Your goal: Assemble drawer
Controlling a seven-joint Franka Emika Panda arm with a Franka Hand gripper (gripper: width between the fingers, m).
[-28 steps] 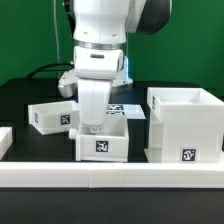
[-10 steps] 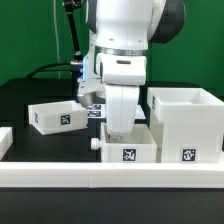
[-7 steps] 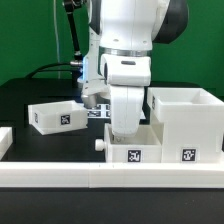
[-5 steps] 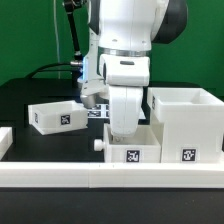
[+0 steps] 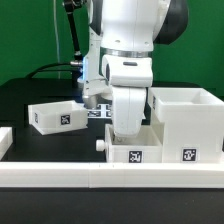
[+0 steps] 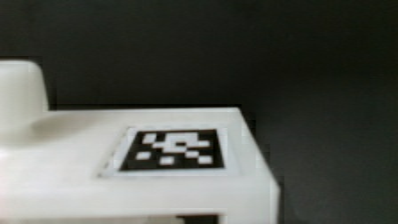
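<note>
The drawer's tall open-top housing [image 5: 186, 126] stands at the exterior view's right, with a tag low on its front. A small white tray [image 5: 118, 151] with a front tag and a side knob [image 5: 100, 145] sits directly beside it, touching or nearly touching. My gripper [image 5: 124, 133] reaches down into this tray and grips its wall; the fingers are hidden by the hand. The wrist view shows the tray's tagged face [image 6: 178, 150] and its knob [image 6: 18, 95] close up. The second tray [image 5: 55, 116] lies apart at the exterior view's left.
The long white border rail [image 5: 110, 178] runs along the front, just before the tray and housing. The marker board [image 5: 97, 113] lies behind the arm. The black table [image 6: 285, 50] shows beyond the tray.
The gripper and the small tray have slid toward the exterior view's right, closing in on the housing. Over the last half second they have barely moved.
</note>
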